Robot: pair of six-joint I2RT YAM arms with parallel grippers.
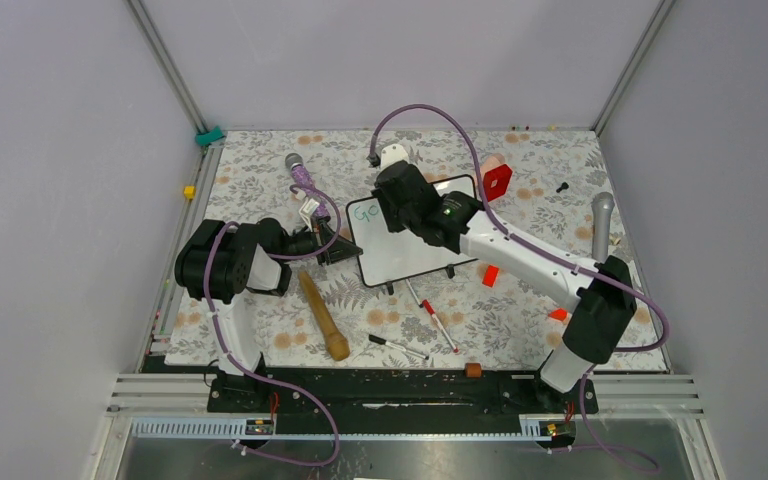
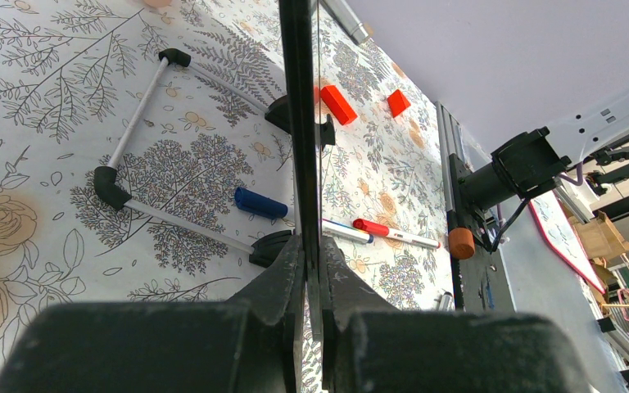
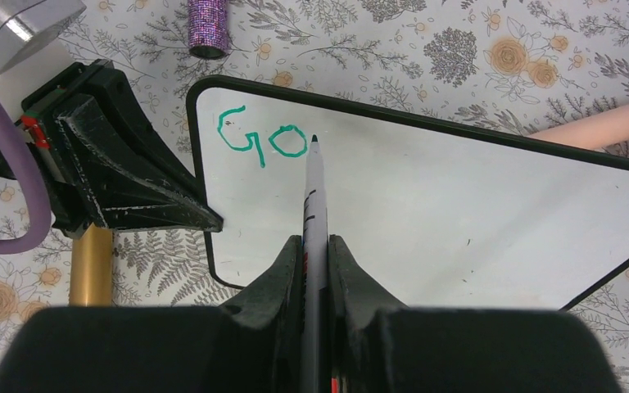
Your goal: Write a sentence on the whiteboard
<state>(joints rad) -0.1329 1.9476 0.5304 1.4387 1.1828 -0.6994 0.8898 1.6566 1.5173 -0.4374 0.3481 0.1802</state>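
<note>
The whiteboard (image 1: 405, 250) stands tilted mid-table on its black feet; it fills the right wrist view (image 3: 459, 213). The sentence (image 3: 262, 141) reads only "Go" in green at the board's upper left, also faint in the top view (image 1: 365, 212). My right gripper (image 3: 315, 246) is shut on a white marker (image 3: 314, 205) whose tip touches the board just right of the "o". My left gripper (image 2: 307, 254) is shut on the board's left edge (image 2: 299, 123), seen edge-on; it shows as black fingers in the right wrist view (image 3: 131, 180).
A gold microphone lies left of the board. Loose markers (image 1: 438, 320) lie in front. Red blocks (image 1: 497, 180) sit right of the board, orange ones (image 1: 489, 275) near its right foot. A microphone (image 1: 601, 225) lies at the right.
</note>
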